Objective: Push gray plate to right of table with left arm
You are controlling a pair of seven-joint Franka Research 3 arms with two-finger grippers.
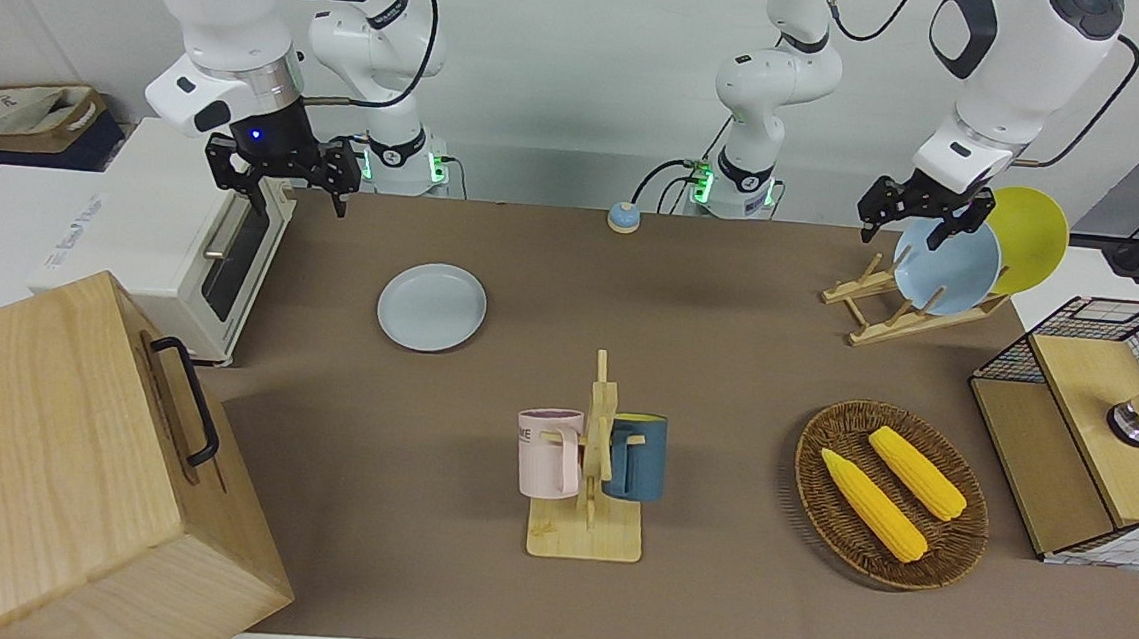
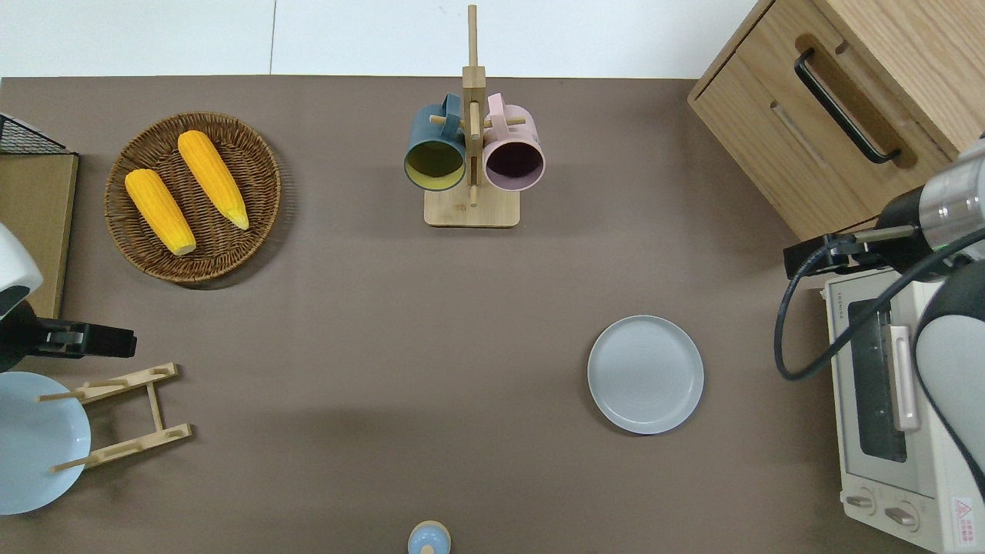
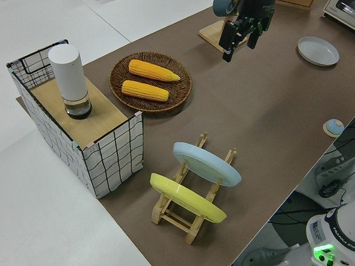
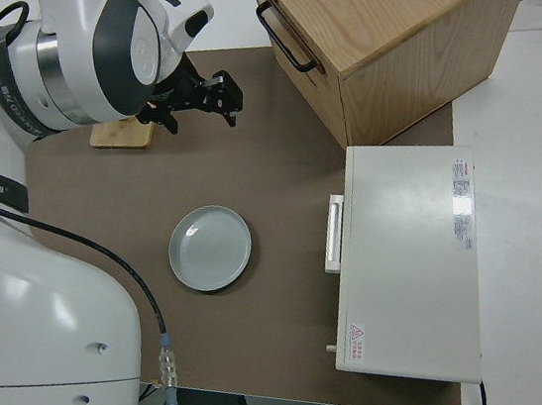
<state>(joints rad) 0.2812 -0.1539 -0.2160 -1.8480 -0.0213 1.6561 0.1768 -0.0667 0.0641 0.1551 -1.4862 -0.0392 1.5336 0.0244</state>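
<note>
Pale blue-gray, round, shallow-rimmed, the gray plate lies flat and bare on the brown table, at 9 o'clock of the toaster oven in the overhead view. Left gripper, fingers apart, hangs over the plate rack; right arm parked.

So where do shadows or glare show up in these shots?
Overhead view: the round pale blue-gray plate throws a thin dark shadow along its edge nearer the robots. Right side view: a bright reflection sits on that plate; the white toaster oven top looks washed out.
</note>
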